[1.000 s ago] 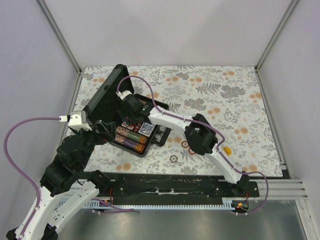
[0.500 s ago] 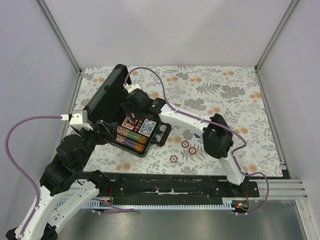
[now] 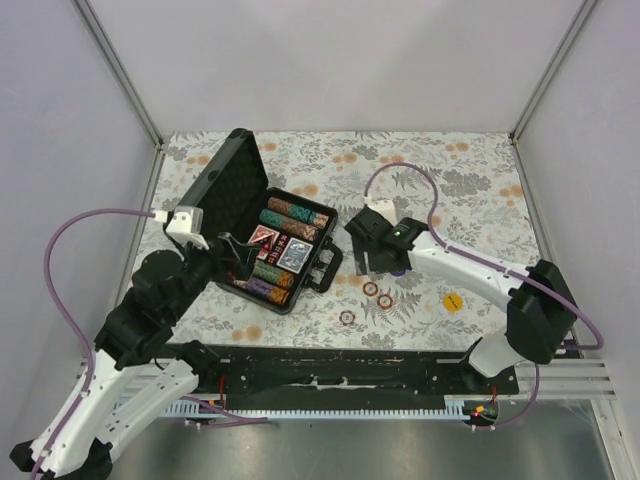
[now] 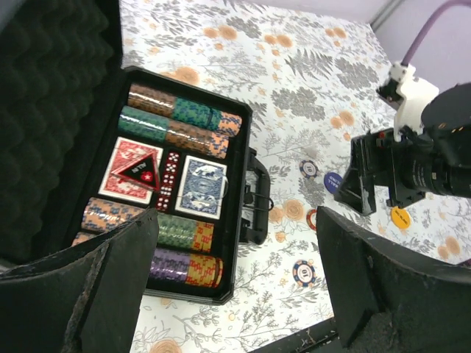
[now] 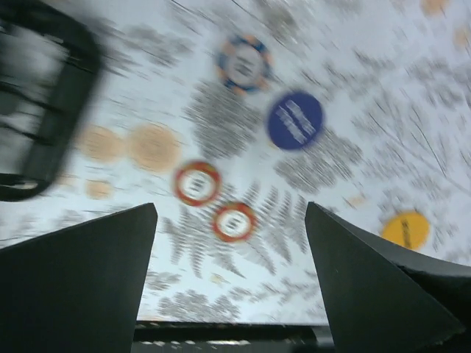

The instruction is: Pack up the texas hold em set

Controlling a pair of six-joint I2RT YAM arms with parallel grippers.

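Note:
The texas hold em set's black case [image 3: 322, 262] lies open, its foam lid [image 3: 222, 180] raised at the left. Inside are rows of chips [image 4: 184, 126], a red deck [image 4: 125, 175], a blue deck [image 4: 202, 185] and red dice [image 4: 170, 180]. A small black triangular piece [image 4: 141, 170] rests on the red deck. My left gripper [image 4: 237, 220] hangs open above the case's near edge. My right gripper [image 5: 229, 213] is open and empty over two loose red chips [image 5: 197, 183] to the right of the case. A blue button [image 5: 295, 120] and an orange-blue chip [image 5: 243, 62] lie beyond them.
A yellow button [image 3: 453, 302] lies on the floral cloth right of the loose chips. Another chip [image 3: 347, 318] sits near the front edge by the black base rail [image 3: 350, 372]. The case handle [image 5: 37, 110] shows at the left of the right wrist view.
My right gripper has pulled out of the case, swung right over the loose chips and opened wider. My left arm has shifted slightly toward the case.

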